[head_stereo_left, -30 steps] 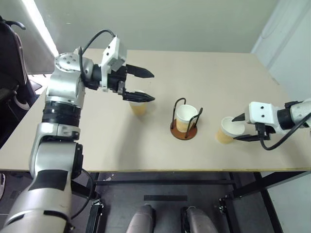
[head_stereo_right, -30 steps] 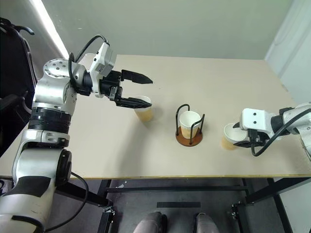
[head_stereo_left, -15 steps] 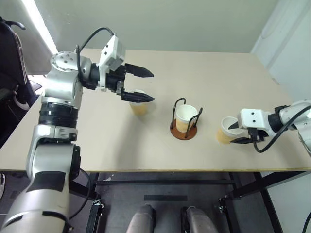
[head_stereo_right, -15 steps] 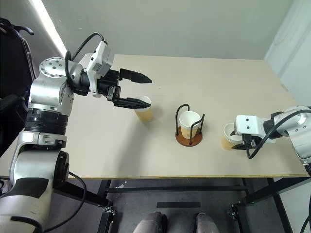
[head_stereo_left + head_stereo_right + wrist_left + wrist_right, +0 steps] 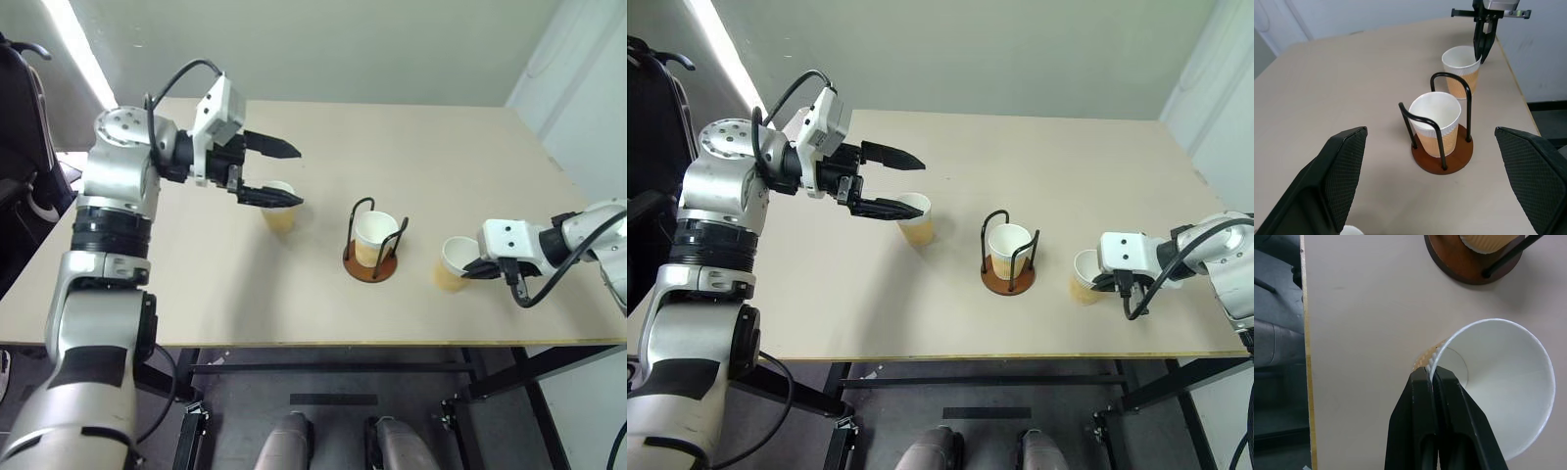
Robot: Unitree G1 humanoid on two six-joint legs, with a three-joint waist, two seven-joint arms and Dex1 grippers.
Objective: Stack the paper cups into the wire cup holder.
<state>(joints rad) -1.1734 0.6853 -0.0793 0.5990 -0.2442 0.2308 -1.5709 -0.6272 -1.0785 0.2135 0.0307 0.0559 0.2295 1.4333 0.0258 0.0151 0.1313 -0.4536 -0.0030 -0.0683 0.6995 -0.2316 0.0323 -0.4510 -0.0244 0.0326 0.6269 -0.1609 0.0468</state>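
**No readable text**

No words, labels, brand marks, numbers or signs could be read on anything in these views. The paper cups [image 5: 453, 264], the wire cup holder [image 5: 371, 245] and the table [image 5: 441, 157] all showed plain, unmarked surfaces.

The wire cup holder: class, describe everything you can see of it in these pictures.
The wire cup holder stands upright near the middle of the table. It has a round reddish-brown disc base, which looks like wood, and thin black wire loops rising from it. One tan paper cup with a white inside and rim already sits within the loops, its rim about level with their tops. Neither gripper touches the holder; the other two cups stand apart from it on either side.
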